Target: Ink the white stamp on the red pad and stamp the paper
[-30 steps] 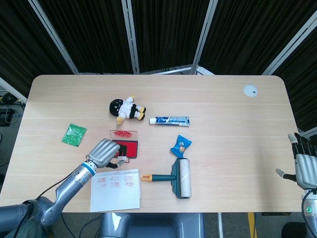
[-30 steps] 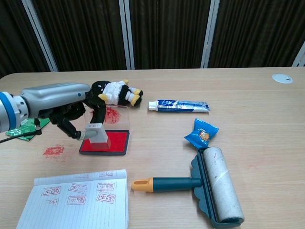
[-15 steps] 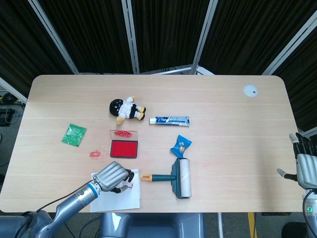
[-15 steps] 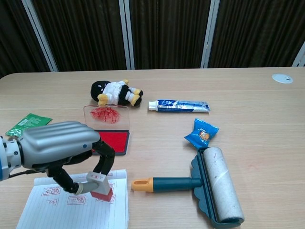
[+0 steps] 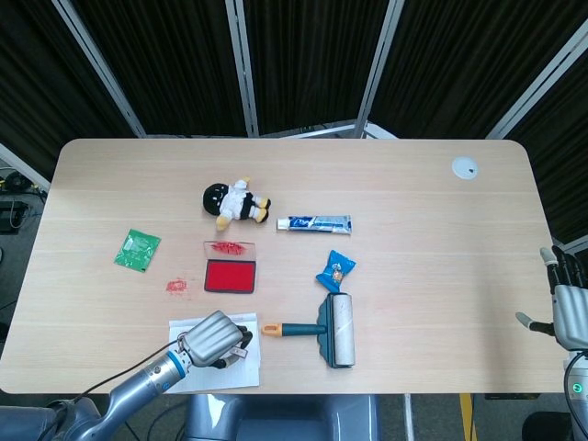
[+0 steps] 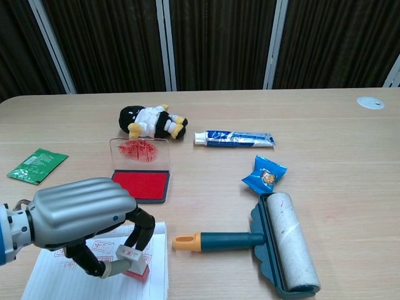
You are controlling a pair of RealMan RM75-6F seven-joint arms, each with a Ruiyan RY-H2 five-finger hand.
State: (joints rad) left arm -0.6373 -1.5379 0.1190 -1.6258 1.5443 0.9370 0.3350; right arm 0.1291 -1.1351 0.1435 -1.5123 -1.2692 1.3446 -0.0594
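Moved since: my left robot hand (image 6: 81,215) has carried the stamp (image 6: 132,261) off the red pad and down to the paper (image 6: 62,281); half a second back it hung a little higher over the sheet, and now it sits lower, toward the near right part of the page.
Left robot hand: fingers curled around the white stamp, holding it upright with its red face down, at or just on the paper; I cannot tell whether it is pressed home.
Right robot hand: my right robot hand (image 5: 567,308) hangs off the far right edge of the surface (image 5: 413,202), fingers spread, holding nothing.
Stamp: in my left grip, over the paper's near right corner, well apart from the pad.
Red pad: the red pad (image 6: 142,185) lies open, its clear lid (image 6: 140,152) tipped back and smeared with ink; nothing rests on it.
Paper: lined sheet at the near left edge, several red marks already on it beside my fingers.
Done: inking looks finished, judging by the red face of the stamp.
Left: press firmly, lift straight up, check the print, set the stamp down.
Risk: a slide on contact would smear; a red smudge (image 5: 175,286) already marks the surface left of the pad.
Nearby: lint roller (image 6: 275,247) just right of the paper, not in my way.
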